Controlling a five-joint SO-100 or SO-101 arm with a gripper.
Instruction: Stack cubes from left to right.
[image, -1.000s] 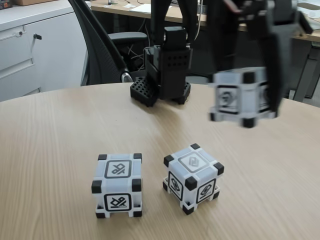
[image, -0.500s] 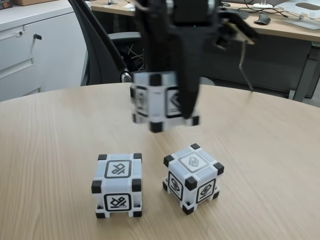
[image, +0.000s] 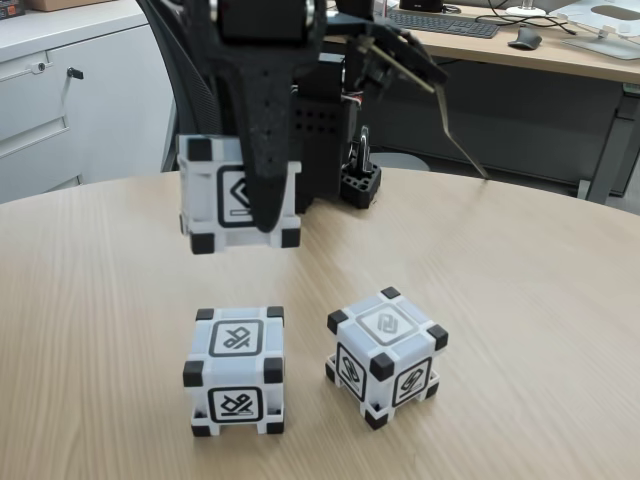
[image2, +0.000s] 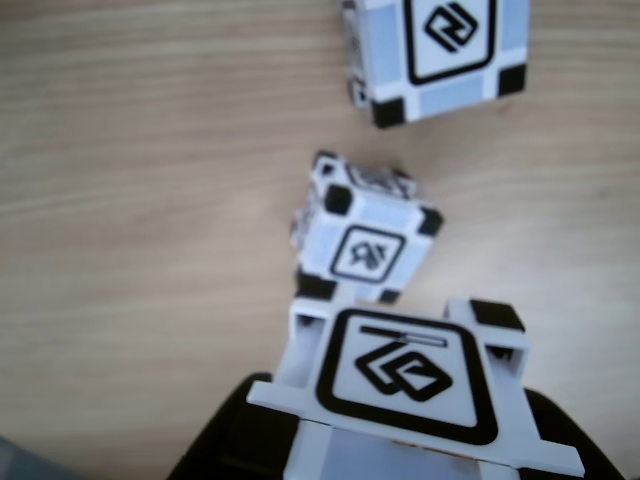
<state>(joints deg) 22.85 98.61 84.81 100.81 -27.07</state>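
In the fixed view my gripper (image: 250, 208) is shut on a white cube with black corners (image: 222, 196), held in the air straight above the left cube (image: 235, 370) with a clear gap between them. One black finger (image: 264, 150) runs down the held cube's front face. The right cube (image: 385, 355) sits turned on the wooden table (image: 520, 300) beside the left one. In the other view the held cube (image2: 400, 385) fills the bottom between the black gripper (image2: 400, 455) parts. A cube (image2: 360, 240) lies just beyond it, and another cube (image2: 440, 50) sits at the top edge.
The arm's black base (image: 345, 160) stands at the table's far edge. A black office chair (image: 205, 100) sits behind it. A white cabinet (image: 70, 90) is at the left, and a desk with a keyboard (image: 440, 22) at the back right.
The gripper has carried its cube leftward, from above the table's right side, past the middle, to a spot over the left cube. Both cubes on the table have stayed put.
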